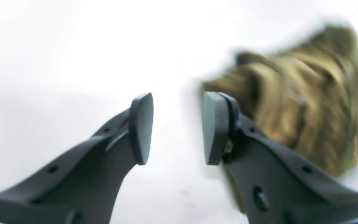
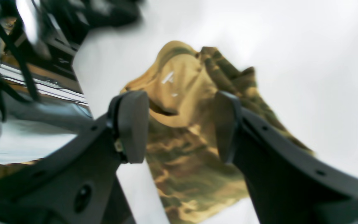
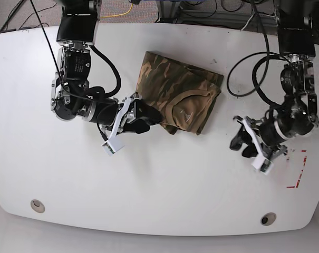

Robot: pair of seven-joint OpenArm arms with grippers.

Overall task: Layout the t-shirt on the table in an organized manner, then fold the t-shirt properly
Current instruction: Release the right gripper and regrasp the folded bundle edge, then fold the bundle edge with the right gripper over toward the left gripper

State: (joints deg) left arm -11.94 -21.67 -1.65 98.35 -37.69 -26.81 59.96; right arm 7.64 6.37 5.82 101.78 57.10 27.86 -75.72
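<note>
The camouflage t-shirt [image 3: 180, 89] lies folded into a compact bundle on the far middle of the white table [image 3: 164, 190], its collar and tan inner side facing up. In the base view my right gripper [image 3: 142, 119] sits at the bundle's near-left edge. The right wrist view shows this gripper [image 2: 179, 124] open, with the t-shirt [image 2: 182, 77] lying beyond the gap and nothing pinched. My left gripper [image 3: 240, 139] hovers over bare table to the right of the bundle, apart from it. In the left wrist view it [image 1: 177, 127] is open and empty, with the blurred t-shirt [image 1: 309, 93] behind its right finger.
A red rectangular outline mark [image 3: 299, 168] sits near the table's right edge, beside the left arm. Two small round holes [image 3: 37, 205] [image 3: 268, 218] lie near the front edge. Cables and equipment [image 3: 164, 8] run behind the far edge.
</note>
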